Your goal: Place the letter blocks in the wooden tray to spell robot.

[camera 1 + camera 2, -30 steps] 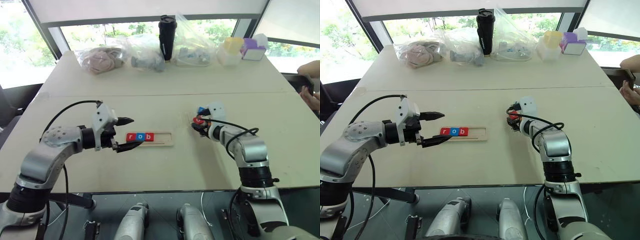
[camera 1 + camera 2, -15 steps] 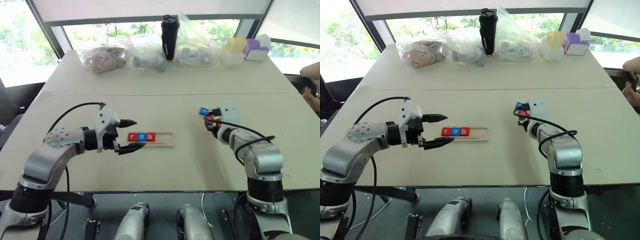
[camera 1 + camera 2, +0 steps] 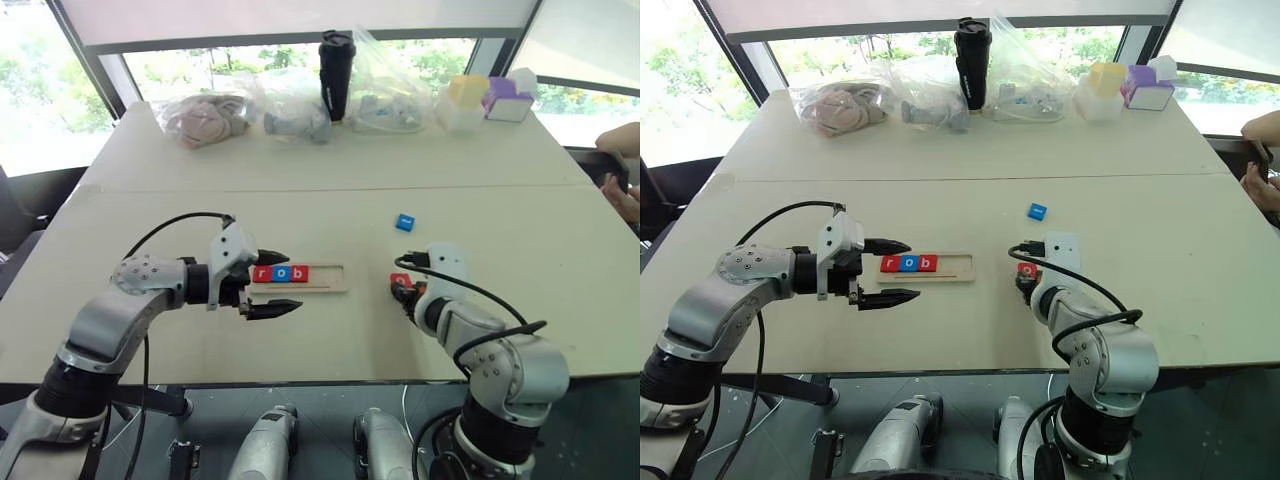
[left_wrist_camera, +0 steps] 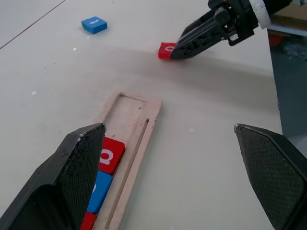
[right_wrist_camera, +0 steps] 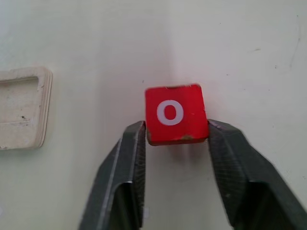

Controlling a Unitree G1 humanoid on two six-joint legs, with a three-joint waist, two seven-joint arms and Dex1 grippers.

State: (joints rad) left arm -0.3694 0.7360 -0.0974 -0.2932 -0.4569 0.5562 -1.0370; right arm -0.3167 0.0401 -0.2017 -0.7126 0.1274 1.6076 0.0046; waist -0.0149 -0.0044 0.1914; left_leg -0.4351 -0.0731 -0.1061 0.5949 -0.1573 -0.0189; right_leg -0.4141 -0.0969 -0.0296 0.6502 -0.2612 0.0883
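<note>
The wooden tray [image 3: 300, 276] on the desk [image 3: 330, 160] already reads r, o, b. The right gripper [image 5: 172, 139] pinches the red o block [image 5: 175, 113] beside the tray's empty end; the blue block [image 3: 405, 222] lies farther off. The left gripper [image 3: 272, 283] hovers wide open at the tray's filled end.

Legible markings you can read:
- Wooden tray [image 3: 330, 280], left end: three letter blocks [image 3: 281, 273] in a row reading "r" (red), "o" (blue), "b" (red).
- Red block [image 5: 175, 114] on the counter [image 3: 330, 200], right of the tray: white "o".
- Blue block [image 3: 405, 222], nearer the counter's far edge: letter unreadable.
</note>
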